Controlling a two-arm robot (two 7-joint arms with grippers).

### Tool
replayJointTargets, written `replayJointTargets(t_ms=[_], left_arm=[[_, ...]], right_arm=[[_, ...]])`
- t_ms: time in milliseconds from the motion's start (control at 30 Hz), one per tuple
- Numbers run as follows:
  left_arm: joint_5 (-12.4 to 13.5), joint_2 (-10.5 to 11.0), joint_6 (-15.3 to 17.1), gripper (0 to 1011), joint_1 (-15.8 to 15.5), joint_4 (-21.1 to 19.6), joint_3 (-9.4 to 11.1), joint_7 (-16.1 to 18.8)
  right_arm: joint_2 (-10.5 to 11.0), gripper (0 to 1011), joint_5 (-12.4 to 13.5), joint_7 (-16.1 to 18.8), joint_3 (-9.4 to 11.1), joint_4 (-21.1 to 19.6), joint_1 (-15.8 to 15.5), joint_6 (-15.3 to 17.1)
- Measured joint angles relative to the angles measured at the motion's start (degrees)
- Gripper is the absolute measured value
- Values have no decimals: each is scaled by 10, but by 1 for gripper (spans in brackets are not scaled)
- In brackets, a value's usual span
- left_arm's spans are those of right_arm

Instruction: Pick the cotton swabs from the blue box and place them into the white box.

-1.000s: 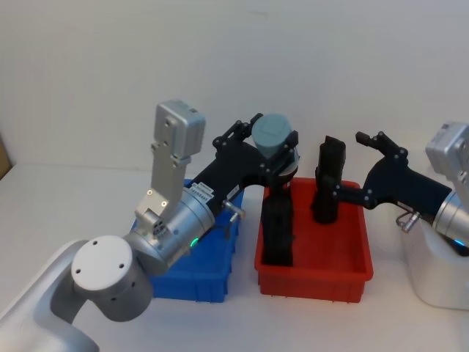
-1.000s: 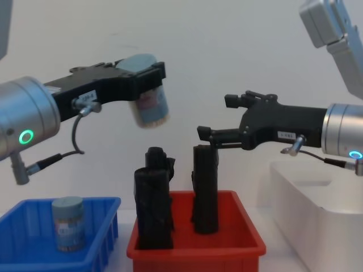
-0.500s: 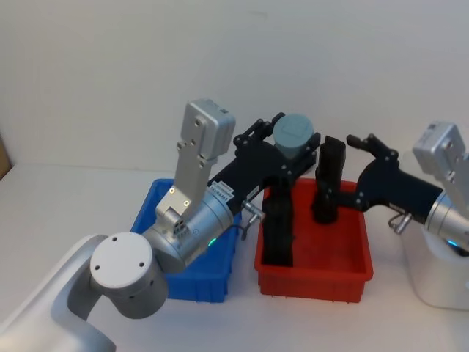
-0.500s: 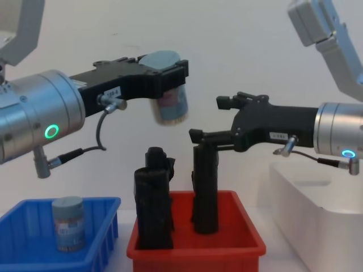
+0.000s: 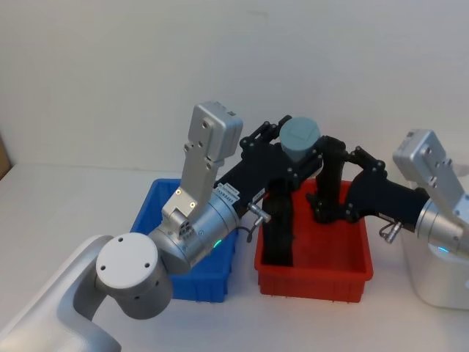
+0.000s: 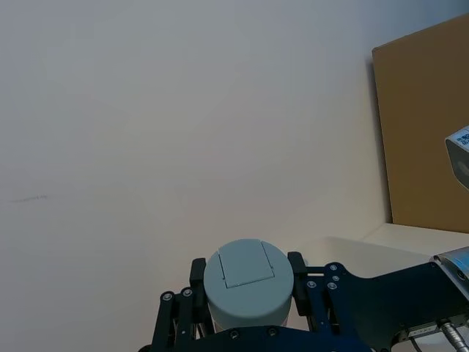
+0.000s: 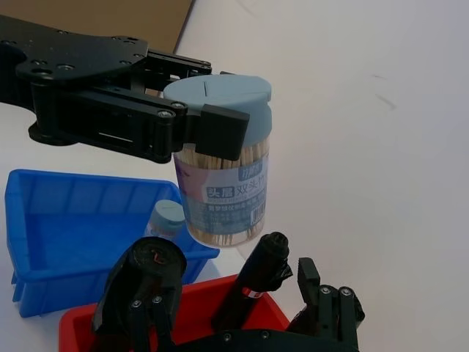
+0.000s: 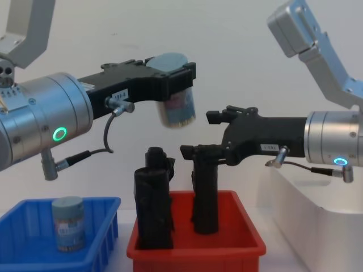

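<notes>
A cotton swabs tub [image 8: 178,107] is held upright, clamped by the left tool [image 8: 173,77]; the right tool [image 8: 204,134], spread apart, is set just beside it, nearer the white box [image 8: 317,226].

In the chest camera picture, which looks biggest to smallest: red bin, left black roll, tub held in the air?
1. red bin
2. left black roll
3. held tub, though it may sit farther back.

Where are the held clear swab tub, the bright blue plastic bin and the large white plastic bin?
Clear swab tub [image 7: 223,202]: right wrist view, printed label.
Bright blue plastic bin [image 5: 201,282]: head view, front wall.
Large white plastic bin [image 8: 334,243]: chest view, side wall.
</notes>
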Motion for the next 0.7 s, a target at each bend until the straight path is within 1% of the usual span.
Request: replayJointTargets(t_ms=[100,433,700], left_arm=[[0,-1,0,669,0,1,0,-1],[-5,-1,1,669,3,6,1,-4],[-8,-1,1,669,5,8,0,-7]], right_arm=[[-1,1001,1,-1,-3,-1,0,4],[-4,1001,14,-4,-10,-10,0,18],[-5,1001,20,-6,-14,-14,1,24]])
